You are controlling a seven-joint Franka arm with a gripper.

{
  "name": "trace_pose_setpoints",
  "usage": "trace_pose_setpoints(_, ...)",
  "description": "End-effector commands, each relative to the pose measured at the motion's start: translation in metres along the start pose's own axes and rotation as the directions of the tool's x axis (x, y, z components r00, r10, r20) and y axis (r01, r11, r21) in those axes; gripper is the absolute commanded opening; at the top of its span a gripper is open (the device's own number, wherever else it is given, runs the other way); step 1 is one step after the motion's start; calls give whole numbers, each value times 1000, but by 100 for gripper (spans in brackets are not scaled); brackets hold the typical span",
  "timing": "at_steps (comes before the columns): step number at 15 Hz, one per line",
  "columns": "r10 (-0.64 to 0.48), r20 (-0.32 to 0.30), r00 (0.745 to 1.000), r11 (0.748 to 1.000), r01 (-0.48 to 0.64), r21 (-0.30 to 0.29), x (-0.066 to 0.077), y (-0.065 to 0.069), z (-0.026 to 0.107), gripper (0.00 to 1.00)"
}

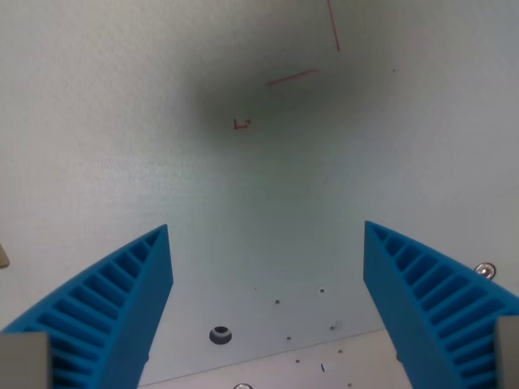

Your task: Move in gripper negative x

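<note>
My gripper [266,231] is open and empty above a pale grey-white table surface [122,121]. Its two blue ribbed fingers show at the bottom of the wrist view: one finger [113,300] at the wrist view's left and the other finger [426,296] at the wrist view's right, with a wide gap between them. Nothing lies between them. A dark soft shadow [268,105] falls on the surface ahead of the gripper.
Thin red pen marks sit on the surface: a vertical line [333,24], a slanted line [292,78] and a small mark [242,124]. A dark round hole [220,334], several small holes and a screw [485,269] lie near a plate edge at the bottom.
</note>
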State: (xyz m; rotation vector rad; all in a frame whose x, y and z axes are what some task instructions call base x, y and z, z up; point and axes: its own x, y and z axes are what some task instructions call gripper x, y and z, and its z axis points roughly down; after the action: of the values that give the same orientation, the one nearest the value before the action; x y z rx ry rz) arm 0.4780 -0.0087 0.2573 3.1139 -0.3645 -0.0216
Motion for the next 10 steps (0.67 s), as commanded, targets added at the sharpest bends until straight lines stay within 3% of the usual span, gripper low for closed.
trace_pose_setpoints(1,0,-4,1000,1000,0,1,-5,0,-2,100)
trace_pose_setpoints(10,0,-4,1000,1000,0,1,-50,0,-2,100)
